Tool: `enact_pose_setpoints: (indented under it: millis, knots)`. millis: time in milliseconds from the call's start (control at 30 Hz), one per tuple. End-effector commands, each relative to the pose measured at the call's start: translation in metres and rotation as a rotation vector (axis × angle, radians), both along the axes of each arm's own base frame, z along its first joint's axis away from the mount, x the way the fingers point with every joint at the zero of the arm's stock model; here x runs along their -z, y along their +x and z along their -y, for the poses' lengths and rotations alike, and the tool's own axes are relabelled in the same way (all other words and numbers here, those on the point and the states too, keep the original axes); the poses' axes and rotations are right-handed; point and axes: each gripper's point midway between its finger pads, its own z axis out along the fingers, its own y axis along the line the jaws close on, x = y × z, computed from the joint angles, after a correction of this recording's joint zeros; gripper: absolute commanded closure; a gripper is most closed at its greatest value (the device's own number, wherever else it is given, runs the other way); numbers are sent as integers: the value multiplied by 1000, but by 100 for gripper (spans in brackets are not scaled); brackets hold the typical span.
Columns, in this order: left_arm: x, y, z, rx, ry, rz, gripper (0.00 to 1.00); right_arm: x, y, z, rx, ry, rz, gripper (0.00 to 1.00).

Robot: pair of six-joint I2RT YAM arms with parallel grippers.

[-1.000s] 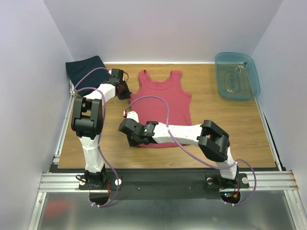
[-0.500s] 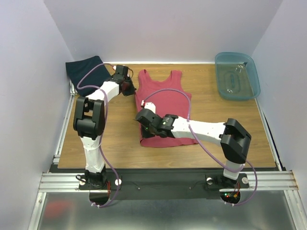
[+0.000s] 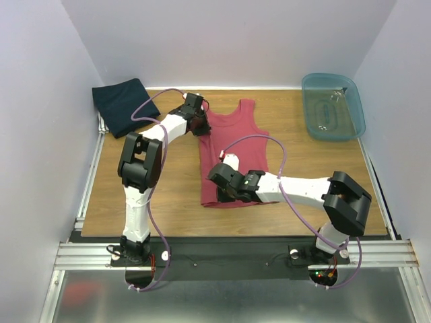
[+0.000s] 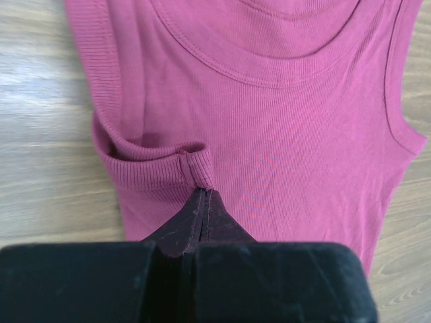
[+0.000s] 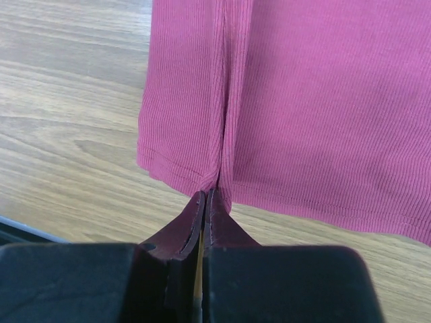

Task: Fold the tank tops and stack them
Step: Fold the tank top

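Observation:
The maroon tank top [image 3: 239,145] lies flat on the wooden table, neck toward the far wall, its left side folded over toward the middle. My left gripper [image 3: 201,122] is shut on its upper left edge, pinching a bunched armhole hem [image 4: 195,169]. My right gripper [image 3: 219,188] is shut on the bottom hem at the lower left, where the cloth puckers [image 5: 219,176]. The navy tank top [image 3: 121,104] lies as a folded square at the far left corner, apart from both grippers.
A translucent blue plastic tub [image 3: 333,106] stands at the far right corner. White walls close in the table on three sides. A metal rail [image 3: 236,252] runs along the near edge by the arm bases.
Both grippers have moved right, carrying the maroon top's left edge over its middle. The top now looks narrower, and the navy square is fully uncovered.

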Motion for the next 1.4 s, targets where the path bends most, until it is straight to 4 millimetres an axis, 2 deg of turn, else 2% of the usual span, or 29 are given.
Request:
enact_pose_setpoints:
  millis: [0, 467, 567, 967, 1033, 1067, 1133, 1200, 1233, 1300, 1333, 1367]
  knots:
    - [-22, 13, 15, 15, -29, 62, 100, -16, 8, 1, 59, 66, 43, 100]
    - [-23, 10, 45, 75, -43, 76, 100, 2, -2, 21, 101, 44, 22, 100]
    - [-18, 7, 52, 90, -39, 68, 100, 5, -2, 25, 109, 38, 23, 100]
    - [5, 1, 57, 114, -18, 33, 100, 19, -5, 34, 129, 9, 10, 100]
    - [3, 0, 57, 122, -20, 39, 97, 19, -6, 35, 129, 9, 10, 100]
    - [2, -1, 58, 130, -26, 47, 89, 18, -5, 35, 131, 12, 11, 99]
    - [-7, -1, 60, 143, -41, 70, 81, 17, -7, 35, 127, 16, 7, 96]
    - [-14, 0, 61, 157, -51, 93, 71, 14, -8, 35, 128, 28, 6, 87]
    - [-19, 0, 63, 164, -57, 105, 68, 14, -9, 37, 128, 28, 6, 85]
    - [-26, 0, 65, 183, -65, 124, 61, 7, -8, 36, 129, 46, 15, 76]
    - [-33, 1, 67, 190, -73, 140, 59, 5, -7, 38, 135, 48, 23, 70]
    - [-39, 2, 69, 201, -86, 156, 57, 3, -7, 39, 137, 51, 31, 54]
